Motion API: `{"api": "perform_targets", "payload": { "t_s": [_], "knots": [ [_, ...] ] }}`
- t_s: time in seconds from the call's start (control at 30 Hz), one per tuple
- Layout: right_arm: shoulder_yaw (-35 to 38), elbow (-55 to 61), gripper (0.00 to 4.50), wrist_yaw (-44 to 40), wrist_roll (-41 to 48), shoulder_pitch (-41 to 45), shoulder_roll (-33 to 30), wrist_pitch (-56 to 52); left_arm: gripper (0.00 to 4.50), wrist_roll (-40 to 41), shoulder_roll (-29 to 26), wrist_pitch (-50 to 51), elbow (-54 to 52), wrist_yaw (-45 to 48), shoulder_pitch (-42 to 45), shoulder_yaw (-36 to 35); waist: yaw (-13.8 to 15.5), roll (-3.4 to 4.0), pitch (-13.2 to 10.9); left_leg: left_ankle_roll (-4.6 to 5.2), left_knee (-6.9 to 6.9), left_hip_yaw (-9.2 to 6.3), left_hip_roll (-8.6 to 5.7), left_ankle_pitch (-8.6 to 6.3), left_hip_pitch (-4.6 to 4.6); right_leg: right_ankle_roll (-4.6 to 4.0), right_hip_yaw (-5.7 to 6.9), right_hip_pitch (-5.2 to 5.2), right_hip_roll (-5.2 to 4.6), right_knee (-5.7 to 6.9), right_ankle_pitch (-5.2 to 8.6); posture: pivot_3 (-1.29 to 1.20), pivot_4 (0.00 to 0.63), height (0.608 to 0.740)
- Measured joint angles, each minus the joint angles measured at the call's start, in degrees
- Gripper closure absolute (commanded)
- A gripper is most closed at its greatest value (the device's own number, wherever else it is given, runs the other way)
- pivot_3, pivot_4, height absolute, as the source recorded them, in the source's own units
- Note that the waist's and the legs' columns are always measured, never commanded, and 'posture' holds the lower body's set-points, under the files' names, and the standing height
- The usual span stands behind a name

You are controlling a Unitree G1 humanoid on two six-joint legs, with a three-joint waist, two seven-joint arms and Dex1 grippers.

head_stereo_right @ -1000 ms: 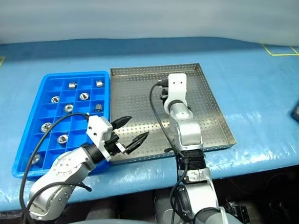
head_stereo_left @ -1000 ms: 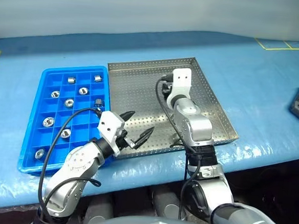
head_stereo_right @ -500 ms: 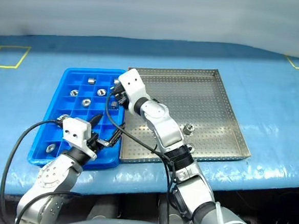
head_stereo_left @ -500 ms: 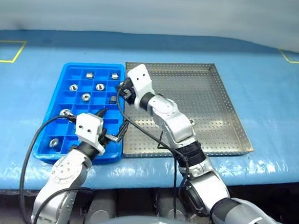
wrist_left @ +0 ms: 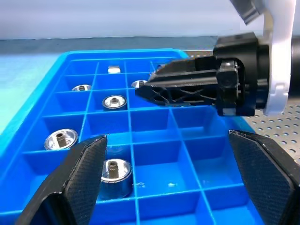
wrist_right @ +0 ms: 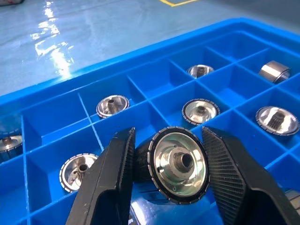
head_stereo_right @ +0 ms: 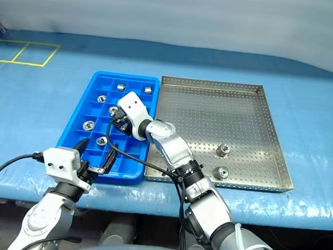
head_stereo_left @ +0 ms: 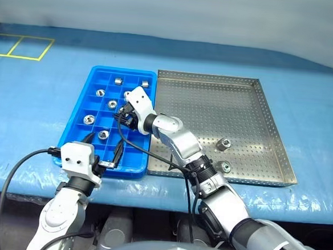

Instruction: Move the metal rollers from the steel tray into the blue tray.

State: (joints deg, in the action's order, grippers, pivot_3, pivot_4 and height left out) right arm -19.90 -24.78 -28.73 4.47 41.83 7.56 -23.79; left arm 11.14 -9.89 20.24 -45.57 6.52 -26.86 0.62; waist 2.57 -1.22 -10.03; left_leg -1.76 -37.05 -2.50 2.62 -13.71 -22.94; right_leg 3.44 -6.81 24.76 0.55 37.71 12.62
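Note:
The blue tray [head_stereo_left: 130, 171] lies left of the steel tray [head_stereo_left: 213, 111]. My right gripper [wrist_right: 168, 140] is shut on a shiny ribbed metal roller [wrist_right: 180, 164], held end-on just above the blue tray's middle compartments [head_stereo_left: 121, 119]. Several rollers rest in the blue tray's cells [head_stereo_left: 111, 104]. Two rollers sit in the steel tray near the middle of its front part, one [head_stereo_left: 223, 144] behind the other [head_stereo_left: 225, 166]. My left gripper [head_stereo_left: 103, 145] is open and empty, low over the blue tray's front row, with its fingers [wrist_left: 82, 173] spread wide.
Both trays rest on a blue plastic-covered table [head_stereo_left: 36, 110] whose front edge is just below them. Yellow tape squares [head_stereo_left: 20, 46] mark the far left of the table. A pale wall runs along the back.
The view has shifted. My right gripper swung left from over the steel tray to over the blue tray. My left gripper drew back and left to the blue tray's front.

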Motion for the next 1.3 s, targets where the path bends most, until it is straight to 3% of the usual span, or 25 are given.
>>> {"api": "perform_targets", "payload": {
  "t_s": [0.13,0.4,0.57,0.7,0.93,1.1,1.3],
  "knots": [
    [-0.1,-2.1,2.61,-2.3,0.4,0.0,0.0,0.7,0.0,-0.1,0.4,-0.8,0.0,-0.2,-0.3,0.1,0.2,0.0,0.0,0.0,0.06,0.0,0.0,0.0,0.0,-0.02,0.01,0.02,0.0,-0.02,0.01,0.36,0.15,0.74],
    [0.3,-3.5,0.05,-2.7,0.8,0.1,0.2,2.2,0.0,0.0,0.5,-0.9,0.0,-0.1,-0.8,0.6,0.4,0.0,0.0,0.0,0.03,0.01,0.0,0.0,0.03,-0.02,0.01,-0.01,0.0,-0.01,0.02,0.35,0.15,0.74],
    [0.6,-1.7,0.02,-2.3,1.3,-0.3,-0.1,0.9,0.0,0.1,0.1,-0.9,0.0,0.7,-0.5,1.0,0.4,0.01,0.0,0.0,0.04,0.01,0.01,0.0,-0.02,-0.02,0.01,0.05,0.0,-0.02,0.02,0.29,0.15,0.74],
    [2.1,8.2,0.02,-0.9,1.7,-2.0,-1.8,-3.2,0.0,0.8,-1.0,-0.3,0.0,1.9,2.9,0.9,0.5,0.02,0.0,-0.02,0.02,-0.01,0.0,0.01,-0.27,-0.02,0.03,0.27,0.0,0.0,0.01,0.19,0.15,0.74],
    [10.3,21.8,0.02,11.0,-0.7,-6.7,-7.3,-14.3,0.0,3.0,-3.1,3.2,3.3,5.9,12.5,2.3,-0.8,0.01,0.0,-0.04,-0.1,0.04,-0.02,0.02,-0.67,0.1,0.0,0.64,-0.02,0.04,-0.08,0.03,0.15,0.74],
    [16.0,33.3,0.02,16.8,-1.4,-12.2,-11.4,-23.9,0.0,4.3,-4.0,5.6,6.1,9.1,17.8,5.4,-3.8,0.04,0.0,-0.02,-0.07,0.05,-0.03,0.01,-0.68,0.27,-0.03,0.63,-0.04,0.04,-0.35,-0.06,0.15,0.74],
    [17.6,42.8,0.02,20.3,-3.2,-18.6,-15.7,-33.4,0.0,5.8,-4.3,7.8,7.7,11.6,20.6,8.1,-8.0,0.06,0.1,-0.02,-0.1,0.06,-0.01,0.02,-0.62,0.43,-0.08,0.62,0.0,0.12,-0.28,-0.12,0.15,0.74]
  ]
}}
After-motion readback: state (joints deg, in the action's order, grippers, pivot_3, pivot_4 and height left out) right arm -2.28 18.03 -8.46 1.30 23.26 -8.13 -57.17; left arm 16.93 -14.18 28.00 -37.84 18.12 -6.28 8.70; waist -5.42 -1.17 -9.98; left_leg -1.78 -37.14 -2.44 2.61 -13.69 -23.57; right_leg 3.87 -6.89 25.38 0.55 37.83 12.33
